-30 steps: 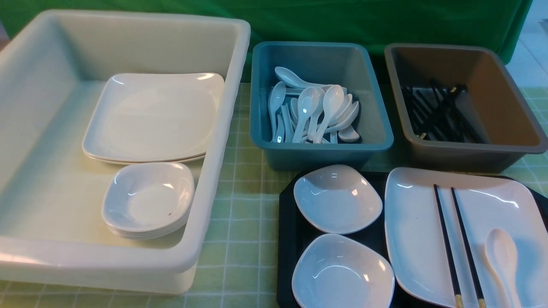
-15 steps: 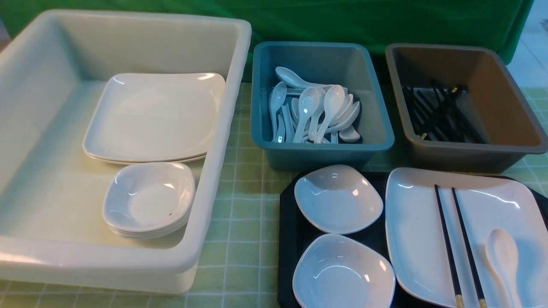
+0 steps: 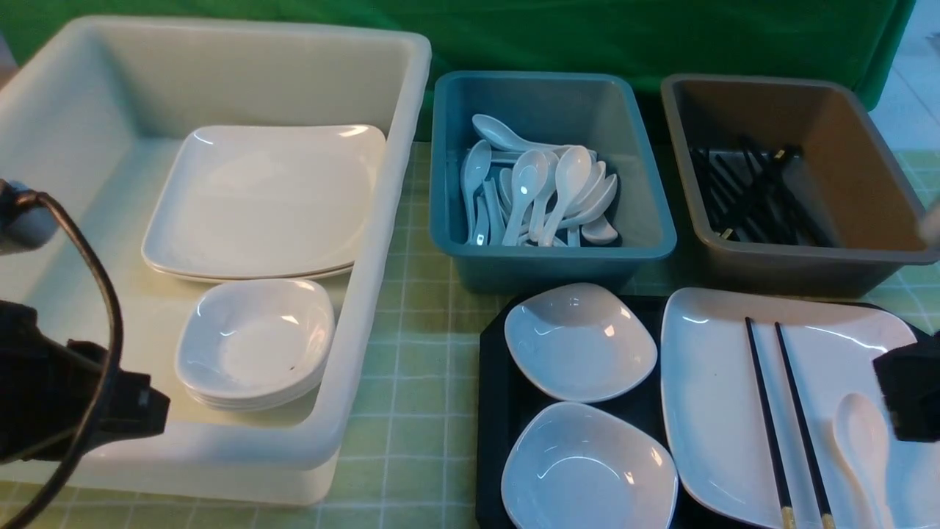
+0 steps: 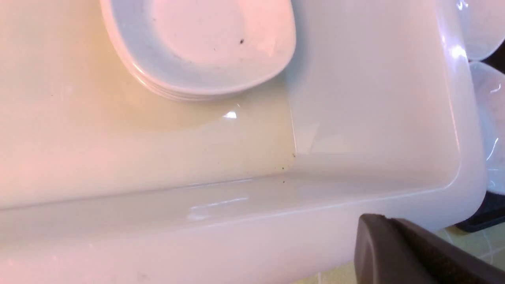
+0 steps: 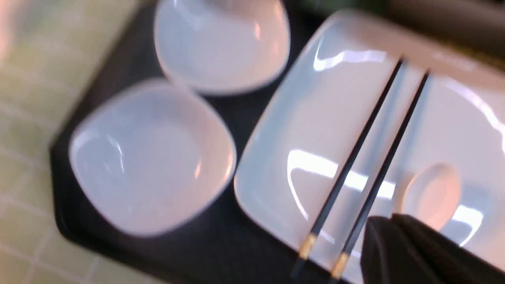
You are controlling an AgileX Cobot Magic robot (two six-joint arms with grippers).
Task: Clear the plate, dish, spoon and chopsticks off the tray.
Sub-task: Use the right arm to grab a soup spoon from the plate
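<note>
The fingers of your right gripper (image 5: pixel 388 230) were pressed together and held nothing. They hung close to the short shiny white soup spoon (image 5: pixel 432 195). It lay on the big white square plate (image 3: pixel 712 397), beside the two long thin black chopsticks (image 3: pixel 766 415). The plate and two small deep white dishes (image 3: pixel 580 342) sat on the black plastic tray (image 3: pixel 492 382). Your left gripper (image 4: pixel 378 232) was closed and empty by the cream plastic tub (image 4: pixel 236 221).

Black left arm (image 3: pixel 44 400) with looped black cable (image 3: pixel 111 316).

Tray (image 3: pixel 490 397) shared by front, right wrist
</note>
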